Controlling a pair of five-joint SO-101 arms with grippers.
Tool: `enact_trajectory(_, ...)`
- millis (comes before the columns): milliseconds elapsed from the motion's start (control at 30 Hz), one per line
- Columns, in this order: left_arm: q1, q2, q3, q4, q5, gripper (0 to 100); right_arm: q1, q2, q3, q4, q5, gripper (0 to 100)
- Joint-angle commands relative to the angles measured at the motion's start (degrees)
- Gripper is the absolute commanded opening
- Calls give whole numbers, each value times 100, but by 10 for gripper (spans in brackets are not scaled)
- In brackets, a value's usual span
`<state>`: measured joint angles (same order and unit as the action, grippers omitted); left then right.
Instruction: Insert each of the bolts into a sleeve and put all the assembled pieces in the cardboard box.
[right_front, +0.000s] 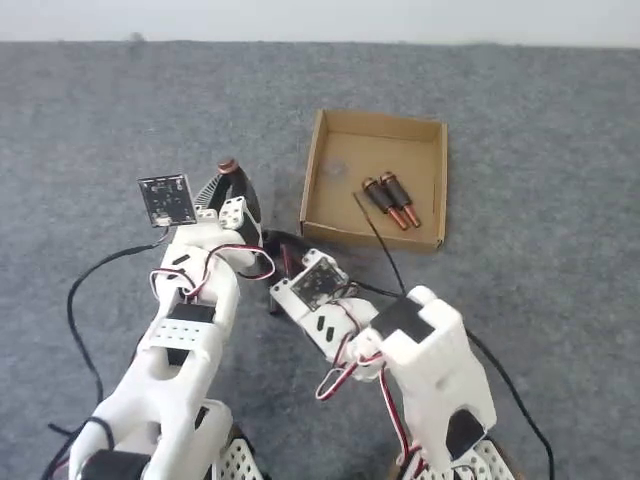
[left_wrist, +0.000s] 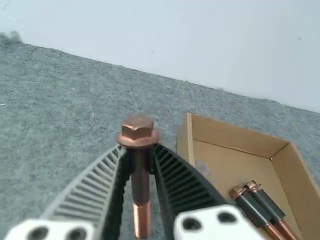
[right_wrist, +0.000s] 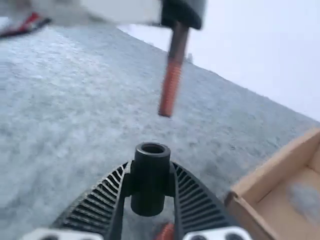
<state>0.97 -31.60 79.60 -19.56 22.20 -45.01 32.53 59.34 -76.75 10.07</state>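
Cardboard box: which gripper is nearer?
Right. The right gripper, holding a sleeve, sits by the near corner of the cardboard box; the left gripper, holding a bolt, is farther off.

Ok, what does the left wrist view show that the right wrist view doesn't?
Left wrist view: the left hand clamped on the bolt below its hex head, and two assembled pieces lying in the cardboard box. Right wrist view: the right hand holding the black sleeve, its open end in sight. Shared: the bolt's threaded shank, the box's wall and the grey carpet.
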Motion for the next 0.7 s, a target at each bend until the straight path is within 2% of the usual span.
enact_trajectory(0,-9,-62,-374,-193,44,9,-31,-57,-290,-13,105,6)
enact_trajectory(333,35,-70,-462,70,0,9,-31,-57,-264,-13,105,6)
enact_trajectory(467,53,-70,-418,237,-387,9,-31,-110,-246,4,97,6)
enact_trajectory(667,44,-334,-198,299,-519,9,-31,-145,-167,-4,88,6)
